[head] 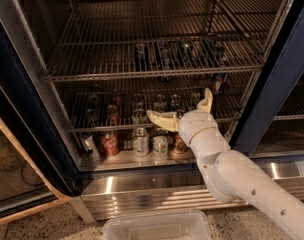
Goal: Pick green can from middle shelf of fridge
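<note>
Camera view, fridge door open: jaws spread wide and empty, one cream finger (159,119) pointing left, the other up. Cream two-finger gripper (184,109) poised at the front rail of the chrome wire middle shelf (227,106), on the end of a white jointed arm (232,176) stretched in from the near right. Just beyond the fingers, toward the far side, in a row of upright drink cans: small dark green can (175,103) with a silvery top rim, judged so in dim light, not yet grasped. Standing upright, long axis vertical, top rim upward, bottom on the rods. Around all this, large display fridge (274,84) with dark blue frame and shiny stainless base panel (142,194).

Likely trouble from here: knocking a close neighbour over while pushing in, for want of room between cans; closing on the wrong can in so tight a row; catching a finger on the front rail; tipping the can on the thin rods by gripping too high.
</note>
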Tool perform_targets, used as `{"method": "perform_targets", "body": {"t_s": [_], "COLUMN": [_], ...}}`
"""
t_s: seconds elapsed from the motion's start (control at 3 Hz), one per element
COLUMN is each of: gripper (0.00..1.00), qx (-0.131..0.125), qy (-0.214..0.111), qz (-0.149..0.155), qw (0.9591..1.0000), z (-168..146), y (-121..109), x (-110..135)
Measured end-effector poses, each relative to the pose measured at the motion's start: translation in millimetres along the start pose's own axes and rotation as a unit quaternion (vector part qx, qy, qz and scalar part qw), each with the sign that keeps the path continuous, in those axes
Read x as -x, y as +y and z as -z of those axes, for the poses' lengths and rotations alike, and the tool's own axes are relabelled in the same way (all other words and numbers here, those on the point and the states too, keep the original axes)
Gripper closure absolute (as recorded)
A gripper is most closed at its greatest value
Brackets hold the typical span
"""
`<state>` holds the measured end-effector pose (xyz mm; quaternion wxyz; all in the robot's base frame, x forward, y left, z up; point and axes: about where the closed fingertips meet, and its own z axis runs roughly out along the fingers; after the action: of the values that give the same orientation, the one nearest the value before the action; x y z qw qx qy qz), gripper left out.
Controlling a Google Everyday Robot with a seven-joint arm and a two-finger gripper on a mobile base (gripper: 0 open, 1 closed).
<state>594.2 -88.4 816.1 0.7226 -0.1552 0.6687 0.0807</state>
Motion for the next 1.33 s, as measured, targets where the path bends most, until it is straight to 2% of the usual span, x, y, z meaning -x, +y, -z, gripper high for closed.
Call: {"method": "perform_targets", "body": {"t_s": [0.33,0.67,1.33], "gripper": [0.00,0.00,0.00], "qx": [-0.029,-0.042,-0.045], "qy": [-0.003,0.005,-0.008], "qz": [-0.019,-0.043,-0.039], "qw": [0.9994,0.9982,0.9982], "z": [-17.8,-39.7,-70.4], "y": [-21.3,-43.1,-47.9], "x": [-0.9,-6.6,-14.2]}}
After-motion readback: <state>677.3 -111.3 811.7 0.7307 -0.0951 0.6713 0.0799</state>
